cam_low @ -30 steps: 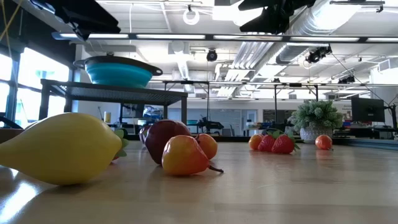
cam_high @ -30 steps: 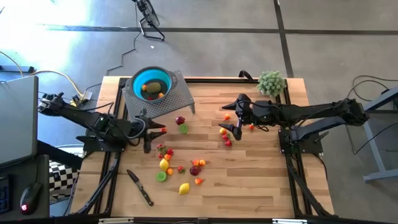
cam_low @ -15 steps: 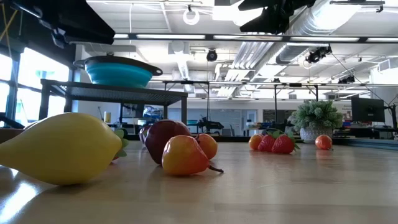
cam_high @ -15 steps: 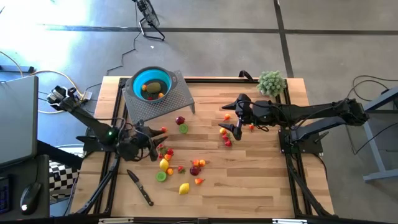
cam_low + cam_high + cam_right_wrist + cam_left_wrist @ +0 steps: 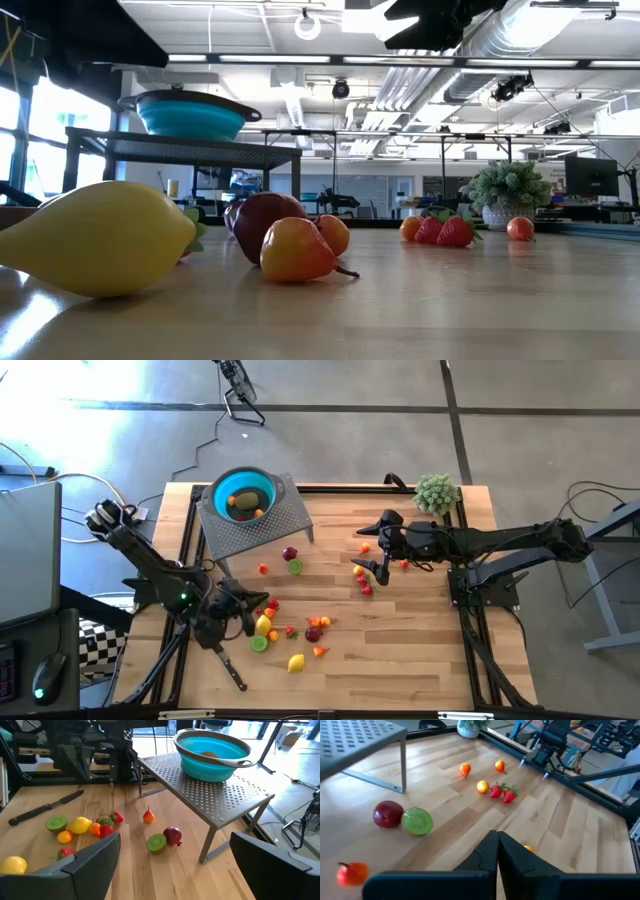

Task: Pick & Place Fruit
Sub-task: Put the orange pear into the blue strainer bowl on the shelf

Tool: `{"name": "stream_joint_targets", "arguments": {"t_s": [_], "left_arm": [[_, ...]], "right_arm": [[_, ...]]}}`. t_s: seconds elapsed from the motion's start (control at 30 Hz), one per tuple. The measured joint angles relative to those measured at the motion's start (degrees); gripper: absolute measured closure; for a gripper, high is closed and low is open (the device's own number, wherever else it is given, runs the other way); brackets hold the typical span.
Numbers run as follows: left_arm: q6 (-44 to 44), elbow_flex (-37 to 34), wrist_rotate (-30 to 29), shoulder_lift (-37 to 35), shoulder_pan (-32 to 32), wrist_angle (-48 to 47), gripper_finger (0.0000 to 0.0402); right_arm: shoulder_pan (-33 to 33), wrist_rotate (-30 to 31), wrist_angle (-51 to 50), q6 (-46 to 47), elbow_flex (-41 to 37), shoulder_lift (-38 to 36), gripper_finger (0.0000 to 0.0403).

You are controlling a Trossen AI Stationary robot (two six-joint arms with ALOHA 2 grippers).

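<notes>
Many small fruit lie scattered on the wooden table (image 5: 420,660). Among them are a maroon one (image 5: 290,553) beside a green half (image 5: 295,567), a small red one (image 5: 263,568), a yellow one (image 5: 264,625) and a lemon (image 5: 296,662). More fruit lie in the teal bowl (image 5: 243,495). My left gripper (image 5: 248,610) hovers shut and empty over the left cluster; its wrist view shows the fingers (image 5: 497,847) closed together. My right gripper (image 5: 378,566) hangs open and empty above a red and orange group (image 5: 362,580), its fingers (image 5: 90,857) wide apart.
The bowl stands on a perforated grey metal stand (image 5: 275,520) at the far left. A black-handled knife (image 5: 226,662) lies near the front left. A fuzzy green plant ball (image 5: 436,492) sits at the far right. Bare wood stretches along the near right.
My left gripper has swung from beside the small red fruit toward the table's near edge and sunk lower, rolling its wrist, and now hangs over the left cluster. The small red fruit stays where it lay. My right arm has kept still.
</notes>
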Motion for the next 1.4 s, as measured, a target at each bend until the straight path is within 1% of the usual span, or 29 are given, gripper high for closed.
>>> {"name": "stream_joint_targets", "arguments": {"t_s": [0.13,0.2,0.27,0.37,0.47,0.53,0.63,0.73,0.9,1.0,1.07,1.17,1.27,1.4], "left_arm": [[-1.9,3.4,-0.1,4.4,0.0,-0.5,0.0400],[-5.2,4.8,0.0,5.9,0.0,-3.6,0.0401],[-11.8,6.4,0.4,7.1,0.0,-8.3,0.0401],[-24.2,8.4,0.8,8.2,0.0,-17.5,0.0401],[-35.6,9.9,2.3,9.9,0.0,-26.0,0.0401],[-41.9,10.9,4.3,11.8,0.3,-29.3,0.0401],[-48.8,12.7,10.4,15.7,0.6,-33.0,0.0401],[-54.9,15.9,14.2,20.4,0.4,-36.8,0.0401],[-64.4,21.7,15.5,26.5,-0.4,-49.1,0.0402],[-71.9,22.8,15.2,29.6,-0.4,-56.4,0.0401],[-73.6,22.8,15.1,31.3,0.1,-58.5,0.0401],[-73.7,22.9,14.8,34.0,1.4,-58.1,0.0401],[-73.2,22.9,12.3,35.9,2.2,-58.6,0.0401],[-73.0,22.9,11.2,37.0,2.8,-60.3,0.0401]], "right_arm": [[0.0,-0.1,-0.1,-0.1,0.0,0.0,0.0034],[0.0,-0.1,-0.7,-0.1,0.0,0.0,0.0034],[0.0,-0.1,-1.8,-0.2,0.0,0.0,0.0034],[0.0,0.0,-1.7,-0.5,0.0,0.0,0.0034],[0.0,-0.2,-1.7,-0.2,0.0,0.0,0.0034],[0.0,-0.2,-2.1,0.1,0.0,0.0,0.0034],[0.1,-0.2,-2.1,0.1,0.0,0.0,0.0034],[0.0,-0.2,-2.2,0.2,0.0,0.0,0.0034],[0.0,-0.2,-2.4,0.0,0.0,0.0,0.0034],[0.0,-0.2,-2.7,0.0,0.0,0.0,0.0034],[0.0,-0.2,-3.0,-0.1,0.0,0.0,0.0034],[0.0,-0.2,-3.3,-0.4,0.0,0.0,0.0034],[-0.1,-0.2,-3.4,-2.5,0.0,0.0,0.0034],[-0.1,-0.2,-3.4,-4.6,0.0,0.0,0.0034]]}}
